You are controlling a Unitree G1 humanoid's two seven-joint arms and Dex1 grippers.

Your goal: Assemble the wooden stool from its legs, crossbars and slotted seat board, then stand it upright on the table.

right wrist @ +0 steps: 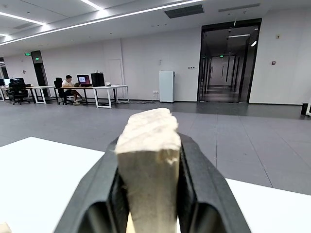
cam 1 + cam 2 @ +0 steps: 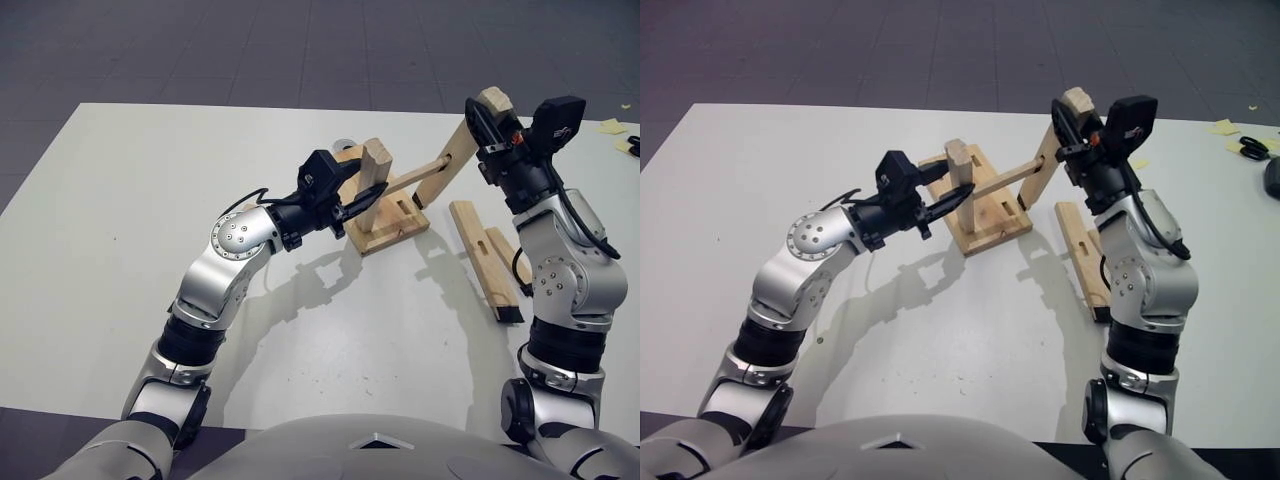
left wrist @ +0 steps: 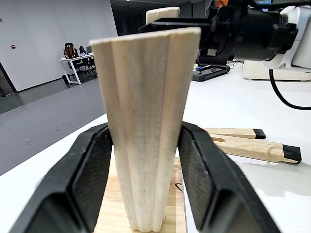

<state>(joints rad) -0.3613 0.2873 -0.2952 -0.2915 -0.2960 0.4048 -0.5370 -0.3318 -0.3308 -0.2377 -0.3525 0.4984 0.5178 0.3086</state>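
Note:
The slotted seat board lies flat at the middle back of the table. One wooden leg stands upright on it, and my left gripper is shut on that leg; in the left wrist view its black fingers press both sides of the leg. A crossbar runs from this leg to a second, tilted leg. My right gripper is shut on the top of the tilted leg. Two more legs lie side by side on the table by the right arm.
The white table has free room on its left and front. A small round item sits behind the seat board. Yellow notes and dark objects lie near the far right edge.

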